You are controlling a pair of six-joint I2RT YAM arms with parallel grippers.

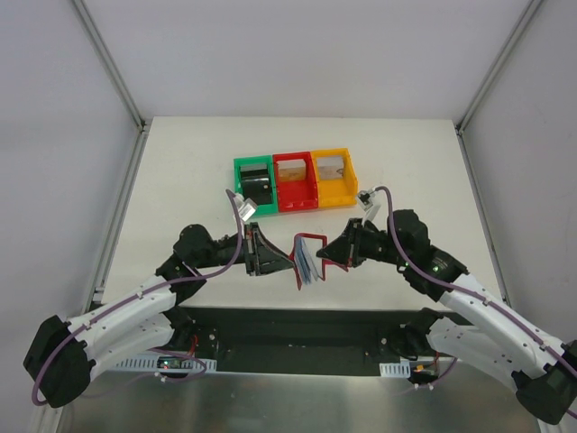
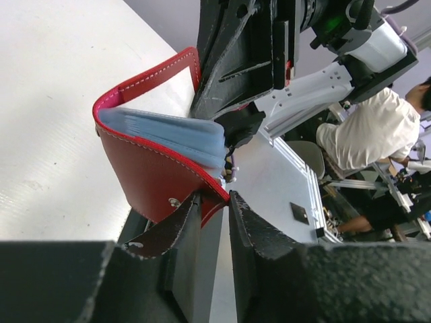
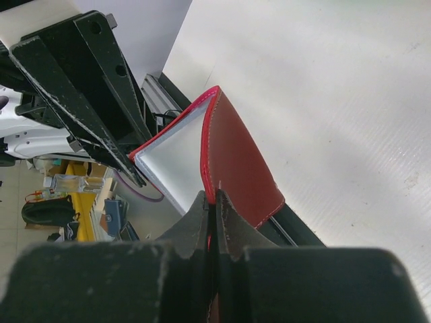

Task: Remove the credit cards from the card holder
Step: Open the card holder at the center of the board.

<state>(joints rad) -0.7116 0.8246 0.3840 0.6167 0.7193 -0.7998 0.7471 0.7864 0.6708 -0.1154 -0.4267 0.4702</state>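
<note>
1. Nearest, the two arm bases sit on a grey metal plate (image 1: 288, 397) at the near edge of the white table (image 1: 180, 171).
2. Just past that edge, the small dark-red bi-fold leather card holder (image 2: 148, 175) hangs open between the two pincers, above the tabletop. Its fold is towards the far side.
3. The right gripper (image 3: 212, 198) has its fingers pressed together on one red-edged flap of the card holder.
4. The left gripper (image 2: 215, 200) has a narrow gap between its fingers, with the corner of the other flap at the tips. I cannot tell whether they grip it.
5. A fanned stack of thin pale grey-blue leaves (image 2: 168, 134) fills the fold. I cannot tell whether these are cards or lining.
6. The two pincers face each other closely, so each crowds the other's side of the holder. Purple cables (image 1: 242, 216) loop over both wrists.
7. Beyond lies a bare strip of table, with wider open room to the left and right.
8. Farther back, three open plastic bins stand touching in a row: green (image 1: 242, 180), red (image 1: 297, 204) and yellow (image 1: 335, 193). A black block (image 1: 259, 187) sits in the green one.
9. Grey walls and slanted aluminium posts (image 1: 113, 63) close in the far corners.
</note>
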